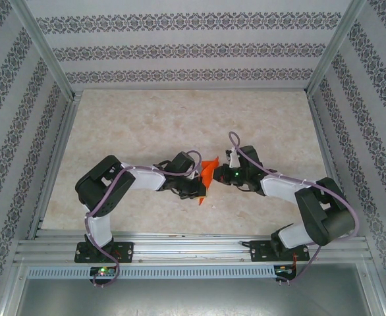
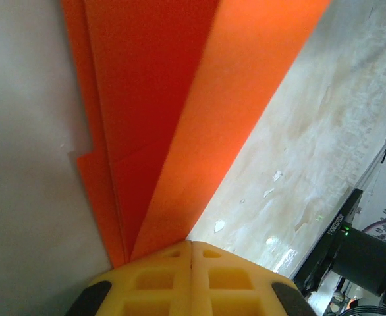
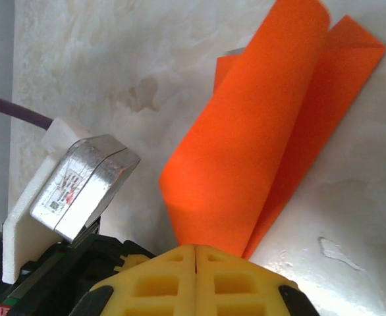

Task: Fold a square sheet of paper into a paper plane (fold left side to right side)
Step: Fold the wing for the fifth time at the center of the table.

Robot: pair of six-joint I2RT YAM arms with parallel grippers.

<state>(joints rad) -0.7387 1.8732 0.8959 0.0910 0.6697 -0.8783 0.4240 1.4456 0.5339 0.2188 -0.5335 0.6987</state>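
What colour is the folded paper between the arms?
The folded paper is plain bright orange; clearest in right wrist view.

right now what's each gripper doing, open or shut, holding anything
Left gripper: shut, pinching the folded orange paper.
Right gripper: shut, pinching the same paper.

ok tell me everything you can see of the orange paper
The orange paper is thin, plain, bright and matte, already folded into several overlapping layers with sharp creases and one curled flap. It stands tilted over the marbled table, toward its near middle. The left gripper and the right gripper are each shut on it from opposite sides, and the layers narrow into each pinch.
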